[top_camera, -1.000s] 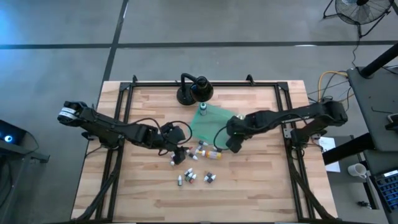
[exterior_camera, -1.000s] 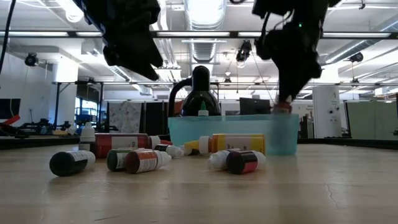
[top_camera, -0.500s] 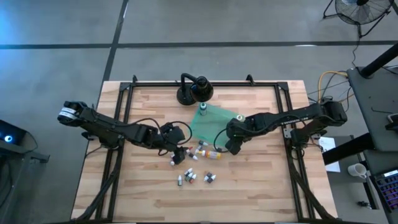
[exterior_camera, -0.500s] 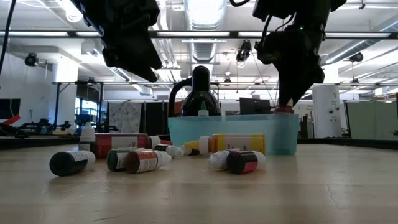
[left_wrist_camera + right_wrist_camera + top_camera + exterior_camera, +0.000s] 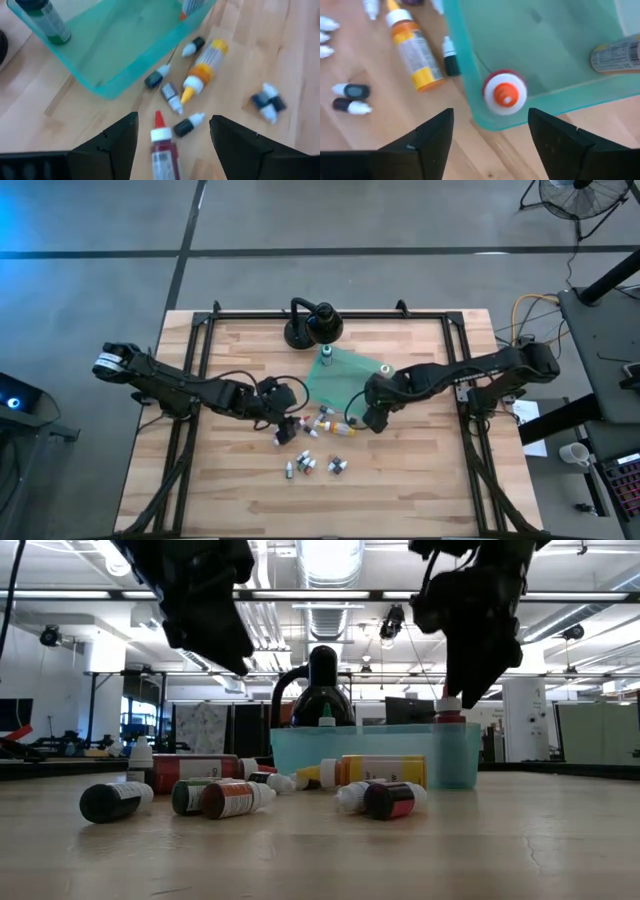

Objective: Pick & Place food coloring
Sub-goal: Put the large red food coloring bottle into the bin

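Over the green tray [image 5: 470,95], our right hand [image 5: 487,135] hangs, fingers apart.
We see a red-capped bottle [image 5: 504,92] upright below; our left hand [image 5: 172,137], also spread, hovers above loose bottles [image 5: 200,77].

Right gripper [image 5: 490,145] opened, released red-capped bottle [image 5: 504,93] upright in bin [image 5: 555,60].

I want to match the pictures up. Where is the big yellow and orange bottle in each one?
High view: the yellow and orange bottle lies on the wood just outside the teal bin.
Low view: lying on its side, right in front of the bin.
Left wrist view: lying outside the bin's corner, among smaller bottles.
Right wrist view: lying alongside the bin's wall.
Shared landmark: the teal bin.
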{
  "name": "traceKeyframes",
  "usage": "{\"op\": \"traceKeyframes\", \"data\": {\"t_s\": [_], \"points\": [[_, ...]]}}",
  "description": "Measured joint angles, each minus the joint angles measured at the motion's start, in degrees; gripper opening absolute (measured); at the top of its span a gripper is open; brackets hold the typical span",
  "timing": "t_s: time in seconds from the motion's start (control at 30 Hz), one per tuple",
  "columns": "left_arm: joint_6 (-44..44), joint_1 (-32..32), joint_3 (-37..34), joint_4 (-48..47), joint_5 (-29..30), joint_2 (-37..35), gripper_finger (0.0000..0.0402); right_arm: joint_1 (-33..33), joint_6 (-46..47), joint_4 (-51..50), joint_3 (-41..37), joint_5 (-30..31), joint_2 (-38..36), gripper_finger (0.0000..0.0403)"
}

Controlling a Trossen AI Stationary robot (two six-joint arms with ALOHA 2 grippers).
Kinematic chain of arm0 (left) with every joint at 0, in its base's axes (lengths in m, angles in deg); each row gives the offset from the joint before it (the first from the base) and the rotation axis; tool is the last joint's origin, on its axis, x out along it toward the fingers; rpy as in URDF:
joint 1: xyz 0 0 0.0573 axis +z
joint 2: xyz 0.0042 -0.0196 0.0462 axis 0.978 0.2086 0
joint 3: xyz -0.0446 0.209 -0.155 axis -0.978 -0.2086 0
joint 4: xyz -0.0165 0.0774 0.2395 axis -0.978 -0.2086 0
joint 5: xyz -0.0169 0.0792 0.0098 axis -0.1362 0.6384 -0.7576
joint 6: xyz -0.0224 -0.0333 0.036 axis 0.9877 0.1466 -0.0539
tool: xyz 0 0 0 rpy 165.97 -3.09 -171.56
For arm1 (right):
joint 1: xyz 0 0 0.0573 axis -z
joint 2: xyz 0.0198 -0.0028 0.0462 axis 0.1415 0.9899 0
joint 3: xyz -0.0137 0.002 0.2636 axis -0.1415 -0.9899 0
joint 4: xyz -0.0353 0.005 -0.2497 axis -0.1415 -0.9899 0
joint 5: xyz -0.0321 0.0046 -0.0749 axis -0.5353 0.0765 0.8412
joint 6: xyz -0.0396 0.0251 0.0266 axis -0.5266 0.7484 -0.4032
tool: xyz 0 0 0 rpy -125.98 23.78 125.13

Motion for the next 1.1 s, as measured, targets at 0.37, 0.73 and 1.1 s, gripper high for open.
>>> {"op": "traceKeyframes", "data": {"t_s": [0.37,0.73,1.1], "points": [[-2.0,0.0,-4.9,-1.7,-4.0,0.1,0.0218,-8.1,4.4,-4.0,0.4,7.9,-4.1,0.0253],[-1.4,-0.1,-8.0,3.7,-9.0,6.1,0.0218,-14.5,14.5,-7.1,0.2,12.0,-4.7,0.0253],[0.4,-0.1,-6.4,3.3,-8.4,15.0,0.0218,-15.2,16.9,-7.7,0.0,13.3,-4.7,0.0248]]}}
